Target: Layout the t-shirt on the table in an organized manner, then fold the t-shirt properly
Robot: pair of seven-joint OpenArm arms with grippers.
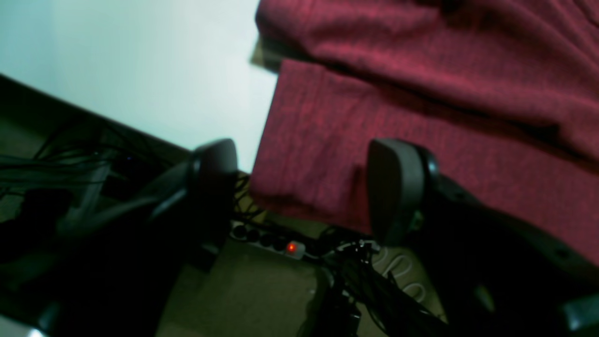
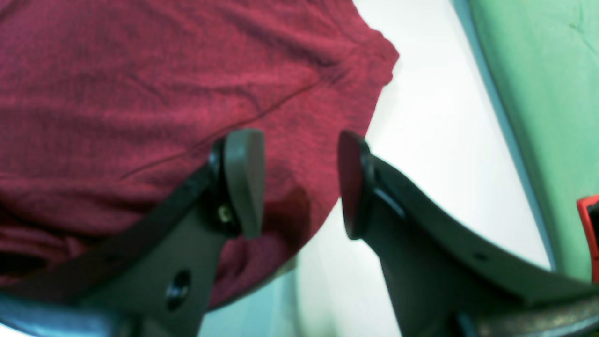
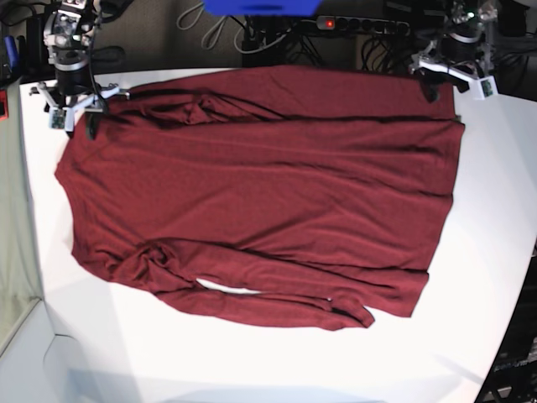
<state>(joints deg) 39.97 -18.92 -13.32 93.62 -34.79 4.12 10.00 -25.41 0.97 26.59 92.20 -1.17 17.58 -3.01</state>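
Left gripper [image 1: 302, 187]: jaws apart, nothing between the pads, poised over the far hem corner of the t-shirt [image 1: 421, 117], where cloth hangs at the table edge above the floor clutter and a power strip [image 1: 271, 241]. Right gripper [image 2: 299, 182]: also parted, empty, hovering over the cloth's rounded edge with bare white table [image 2: 435, 140] to its 3 o'clock. In the base view the left gripper [image 3: 443, 74] sits at 1 o'clock of the garment, the right gripper [image 3: 74, 105] at 10 o'clock, each by a far corner. T-shirt [image 3: 260, 193] lies spread across the middle of the table [image 3: 495, 252], roughly flat, long axis running 9 to 3. Wrinkles run along the far band; a bunched knot sits near 8 o'clock, and the near edge toward 5 o'clock is rolled under, a sliver of white showing through. Judgement: layout step nearly done, folding not begun; both grippers appear to hang free of the cloth. Next move likely calls for smoothing the 8 o'clock bunch and the rolled near hem, or for pinching both far corners together to carry the far edge toward 6 o'clock. Risk: an uneven pinch would drag the flat body askew.
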